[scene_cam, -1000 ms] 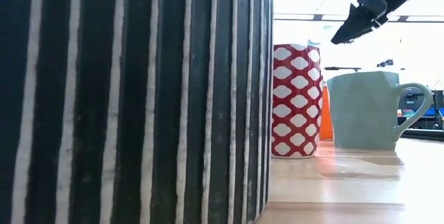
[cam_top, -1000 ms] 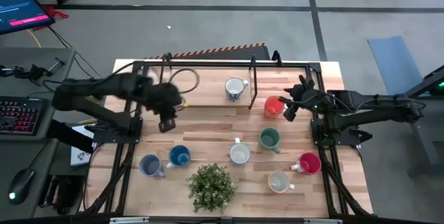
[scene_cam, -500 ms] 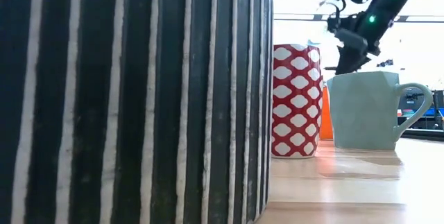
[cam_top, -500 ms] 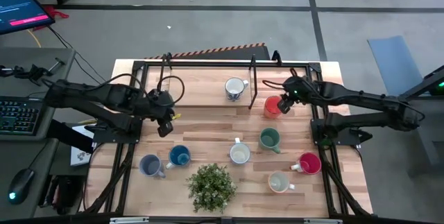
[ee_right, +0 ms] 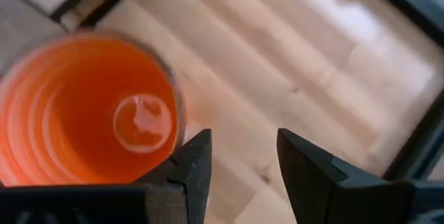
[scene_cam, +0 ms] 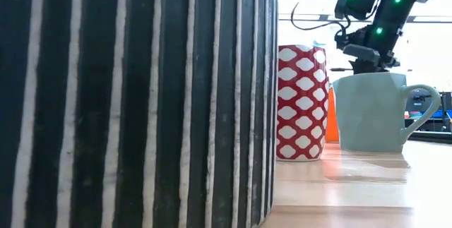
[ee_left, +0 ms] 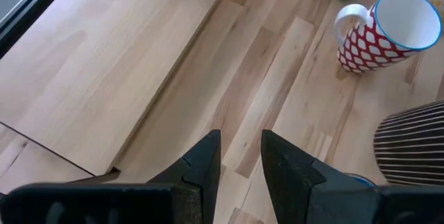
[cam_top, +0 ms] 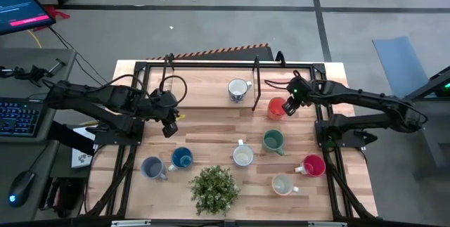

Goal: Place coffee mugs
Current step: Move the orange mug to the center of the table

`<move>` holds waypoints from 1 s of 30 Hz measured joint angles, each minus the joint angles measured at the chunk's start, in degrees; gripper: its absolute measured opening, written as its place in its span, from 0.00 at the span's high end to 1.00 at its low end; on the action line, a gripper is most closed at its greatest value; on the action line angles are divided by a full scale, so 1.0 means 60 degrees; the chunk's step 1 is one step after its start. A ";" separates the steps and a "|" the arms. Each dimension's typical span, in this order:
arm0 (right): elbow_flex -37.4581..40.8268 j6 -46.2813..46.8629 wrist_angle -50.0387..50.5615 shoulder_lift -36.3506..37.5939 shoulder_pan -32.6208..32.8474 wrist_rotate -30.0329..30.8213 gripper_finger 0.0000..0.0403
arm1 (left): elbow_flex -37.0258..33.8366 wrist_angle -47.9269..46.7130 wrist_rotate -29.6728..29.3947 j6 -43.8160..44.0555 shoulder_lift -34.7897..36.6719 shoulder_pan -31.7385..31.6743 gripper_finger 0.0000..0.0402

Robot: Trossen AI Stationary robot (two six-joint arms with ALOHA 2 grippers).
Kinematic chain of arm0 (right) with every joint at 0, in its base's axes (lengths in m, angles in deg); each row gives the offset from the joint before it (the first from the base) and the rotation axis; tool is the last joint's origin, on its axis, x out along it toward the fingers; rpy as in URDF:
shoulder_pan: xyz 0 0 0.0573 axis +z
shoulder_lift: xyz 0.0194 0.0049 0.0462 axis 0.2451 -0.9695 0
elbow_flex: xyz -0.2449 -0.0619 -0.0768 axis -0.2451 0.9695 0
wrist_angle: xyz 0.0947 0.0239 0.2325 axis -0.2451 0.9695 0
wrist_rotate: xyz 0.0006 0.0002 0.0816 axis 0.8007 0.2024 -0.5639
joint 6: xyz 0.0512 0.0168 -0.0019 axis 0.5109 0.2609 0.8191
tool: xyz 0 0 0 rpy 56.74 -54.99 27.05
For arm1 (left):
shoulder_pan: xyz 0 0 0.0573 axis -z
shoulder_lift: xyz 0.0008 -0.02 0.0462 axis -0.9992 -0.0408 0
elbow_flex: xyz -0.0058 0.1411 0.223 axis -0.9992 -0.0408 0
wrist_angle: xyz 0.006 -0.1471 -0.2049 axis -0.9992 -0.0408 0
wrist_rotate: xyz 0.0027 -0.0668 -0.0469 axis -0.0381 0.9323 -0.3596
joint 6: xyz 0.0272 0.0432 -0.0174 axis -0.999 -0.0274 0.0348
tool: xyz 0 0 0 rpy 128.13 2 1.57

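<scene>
Right tool [ee_right: 239, 158] hovers released just beside the orange mug [ee_right: 83, 109]; left tool [ee_left: 239, 158] grips nothing.

Glossy ceramic orange mug [ee_right: 90, 109], matt pale wood table [cam_top: 204, 125].

Overhead, eight mugs [cam_top: 273, 141] sit scattered across the table [cam_top: 211, 125]; a potted plant [cam_top: 214, 188] sits at lower centre, arms reaching in from both sides.
</scene>
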 joint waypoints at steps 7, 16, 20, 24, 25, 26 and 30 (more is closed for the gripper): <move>0.0111 0.0070 -0.0445 -0.0879 0.0022 -0.0186 0.73 | 0.0000 0.0025 -0.0033 0.0000 0.0000 -0.0004 0.76; 0.0111 -0.0205 -0.1478 -0.1435 0.0331 -0.1393 0.76 | 0.0000 0.0022 -0.0029 -0.0003 0.0000 -0.0004 0.76; 0.0115 -0.0136 -0.1556 -0.1444 0.0779 -0.1413 0.76 | 0.0000 0.0018 -0.0065 -0.0004 0.0000 -0.0004 0.76; 0.0115 0.0052 -0.1802 -0.1444 0.1231 -0.1438 0.76 | 0.0000 0.0017 -0.0343 -0.0005 0.0000 -0.0004 0.76; 0.0116 0.0110 -0.1882 -0.1444 0.1322 -0.1438 0.76 | 0.0000 0.0018 -0.0380 -0.0007 0.0000 -0.0004 0.76; 0.0118 0.0155 -0.1985 -0.1444 0.1409 -0.1438 0.76 | 0.0000 0.0018 -0.0398 -0.0004 0.0000 -0.0004 0.76; 0.0118 0.0296 -0.2363 -0.1444 0.1747 -0.1557 0.76 | 0.0000 0.0018 -0.0412 -0.0005 0.0000 -0.0004 0.76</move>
